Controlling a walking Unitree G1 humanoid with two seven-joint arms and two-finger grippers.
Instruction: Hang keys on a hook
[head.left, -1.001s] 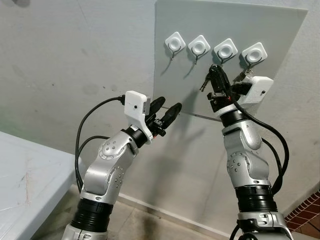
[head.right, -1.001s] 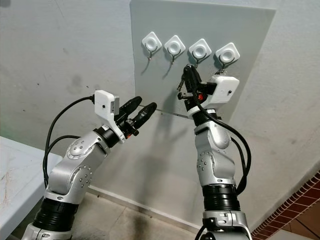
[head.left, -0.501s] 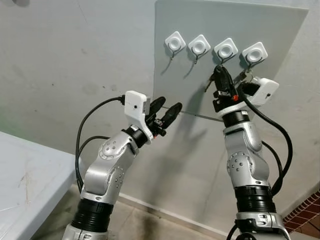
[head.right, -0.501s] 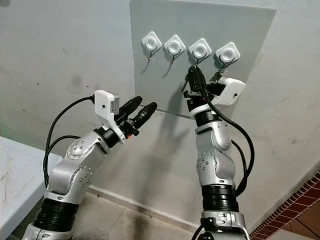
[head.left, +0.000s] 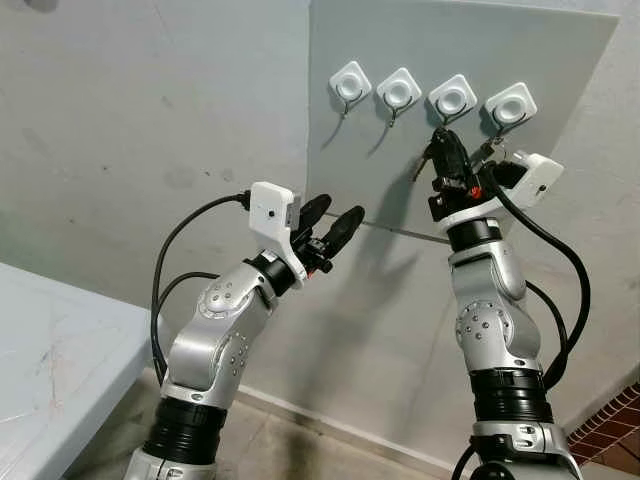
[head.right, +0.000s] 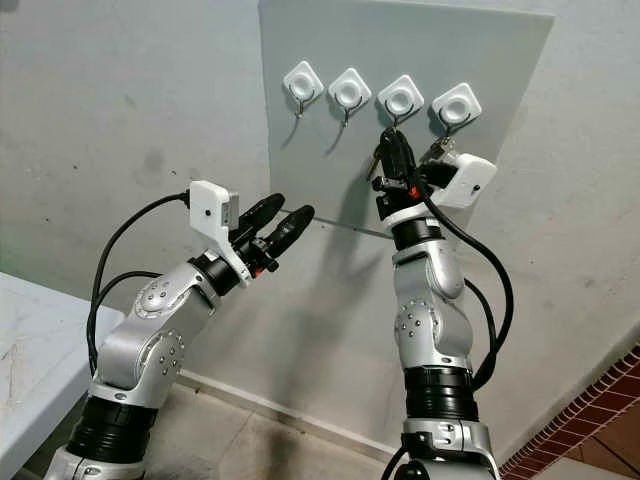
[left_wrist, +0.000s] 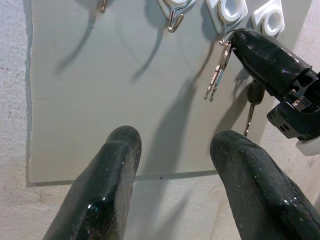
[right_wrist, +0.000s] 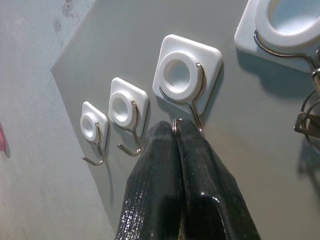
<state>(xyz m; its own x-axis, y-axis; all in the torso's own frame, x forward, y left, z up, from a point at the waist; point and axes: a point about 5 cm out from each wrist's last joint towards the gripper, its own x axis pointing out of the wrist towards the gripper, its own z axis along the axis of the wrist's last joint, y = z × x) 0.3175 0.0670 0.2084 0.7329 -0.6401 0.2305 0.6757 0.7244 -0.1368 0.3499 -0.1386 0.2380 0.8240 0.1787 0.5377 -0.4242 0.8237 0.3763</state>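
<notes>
A grey board on the wall carries a row of white hooks. My right gripper is raised to the third hook, its tips just under the wire hook. It is shut on the ring of a bunch of keys, which dangles below the fingers. My left gripper is held open in front of the board's lower left part, away from the hooks, with nothing between its fingers.
Another set of keys hangs from the fourth hook. The first hook and second hook are bare. A white table stands at the lower left, and red brick shows at the lower right.
My right gripper has turned slightly with the keys at the third hook. The left arm has not moved.
</notes>
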